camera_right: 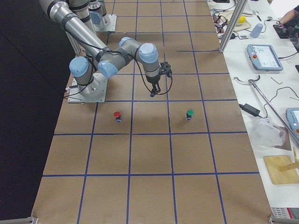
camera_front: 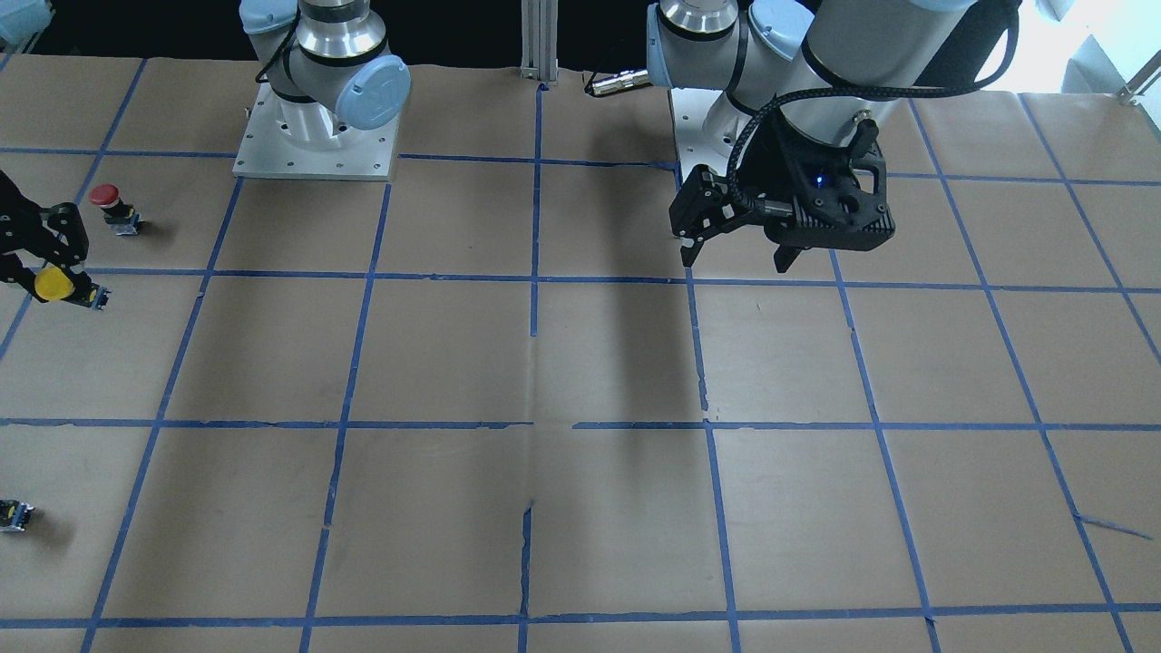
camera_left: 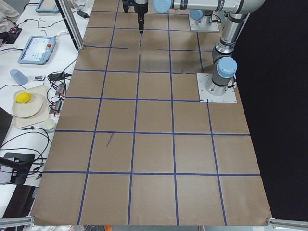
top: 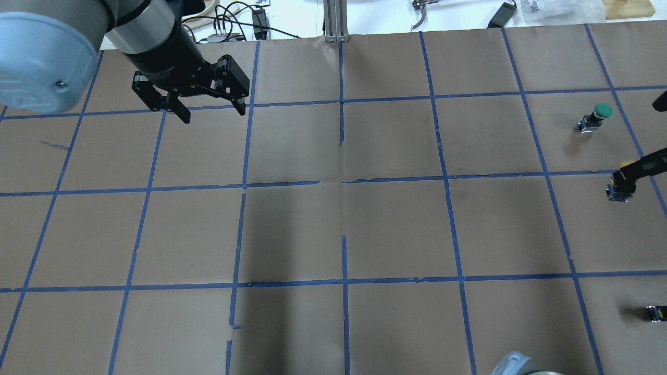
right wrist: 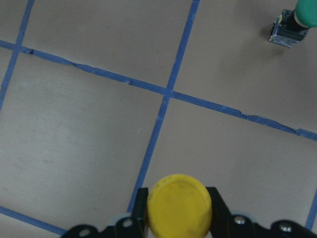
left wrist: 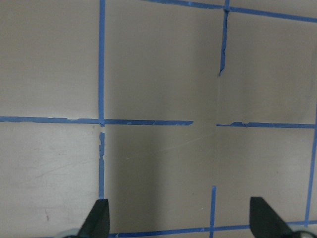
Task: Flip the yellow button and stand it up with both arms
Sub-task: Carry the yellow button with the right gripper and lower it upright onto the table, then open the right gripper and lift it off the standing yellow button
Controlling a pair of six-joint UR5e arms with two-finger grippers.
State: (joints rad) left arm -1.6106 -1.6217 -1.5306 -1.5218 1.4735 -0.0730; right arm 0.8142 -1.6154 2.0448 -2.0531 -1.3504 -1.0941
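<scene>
The yellow button (right wrist: 179,203) sits between my right gripper's (right wrist: 179,218) fingers, which are shut on its body, cap toward the wrist camera. In the front view the right gripper (camera_front: 63,277) holds the yellow button (camera_front: 53,283) tilted at the left edge, with its base block well above the paper. It also shows in the overhead view (top: 621,179). My left gripper (camera_front: 738,261) is open and empty, hovering near its own base, far from the button. The left wrist view shows its fingertips (left wrist: 97,218) apart over bare paper.
A red-capped button (camera_front: 109,204) stands close behind the right gripper. A green-capped button (top: 596,115) stands in front of it. Its tiny black-grey base with a yellow mark (top: 655,312) shows at the left edge of the front view. The brown paper with its blue tape grid (top: 344,187) covers the table.
</scene>
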